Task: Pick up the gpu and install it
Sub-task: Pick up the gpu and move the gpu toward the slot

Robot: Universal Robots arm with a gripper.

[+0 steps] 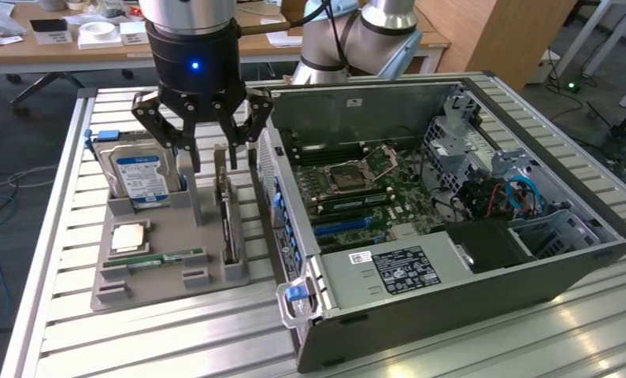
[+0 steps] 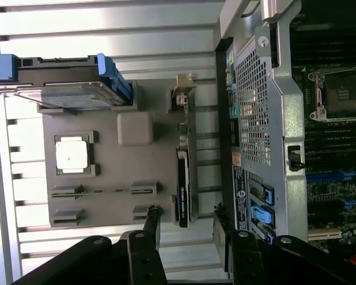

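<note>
While the gpu (image 1: 227, 216) stands on edge in its grey holder (image 1: 171, 236) beside the PC case (image 1: 355, 114), gripper (image 1: 209, 153) hovers over it w/ jaws wide & empty, so neither pickup nor install is done yet.

Bright, even light glares off the slatted table (image 2: 106, 29), casting soft shadows

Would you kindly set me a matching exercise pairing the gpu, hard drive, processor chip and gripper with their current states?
1. gpu
2. hard drive
3. processor chip
4. gripper

A. lying flat in the grey tray
B. open, above the tray
C. upright, blue label
D. on edge, in the tray slot nearest the computer case

Pairs: 1-D, 2-C, 3-A, 4-B.
</note>
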